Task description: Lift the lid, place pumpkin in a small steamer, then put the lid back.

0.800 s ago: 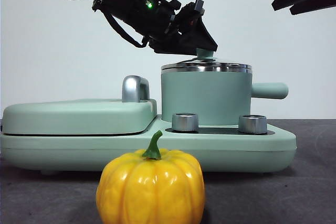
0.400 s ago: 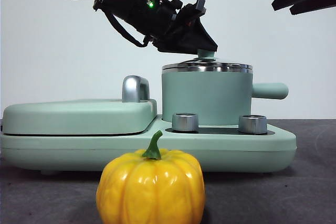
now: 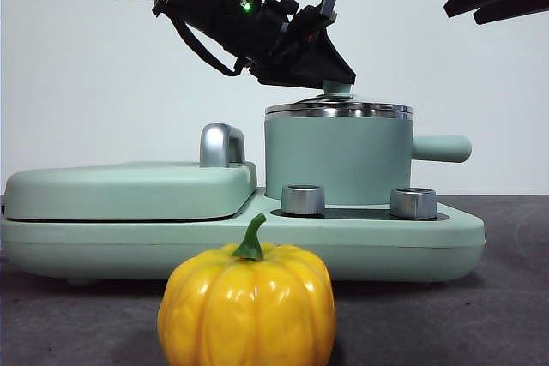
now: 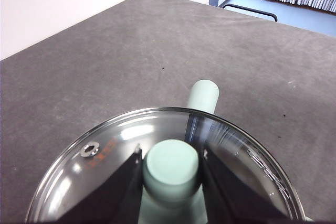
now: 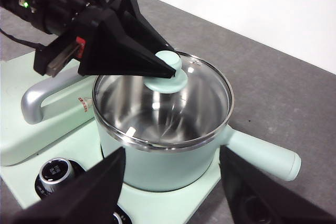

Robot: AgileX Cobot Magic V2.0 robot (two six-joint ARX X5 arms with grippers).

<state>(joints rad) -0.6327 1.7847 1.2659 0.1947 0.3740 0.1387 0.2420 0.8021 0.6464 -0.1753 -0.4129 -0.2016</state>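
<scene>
Glass and steel make the lid (image 5: 164, 109), seated on the small steamer (image 3: 336, 160), likely stiff, slick and breakable, so its knob (image 4: 171, 169), now clamped by the left gripper (image 4: 171, 174), seems the sound hold, while the right gripper (image 5: 170, 192) waits wide above.

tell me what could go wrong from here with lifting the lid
The left tool pinches only the smooth mint-green knob of the round glass lid, so the lid could slip or swing as it rises. The open right tool hovers close by the small mint-green steamer pot; a tilted lid might hit it.
</scene>
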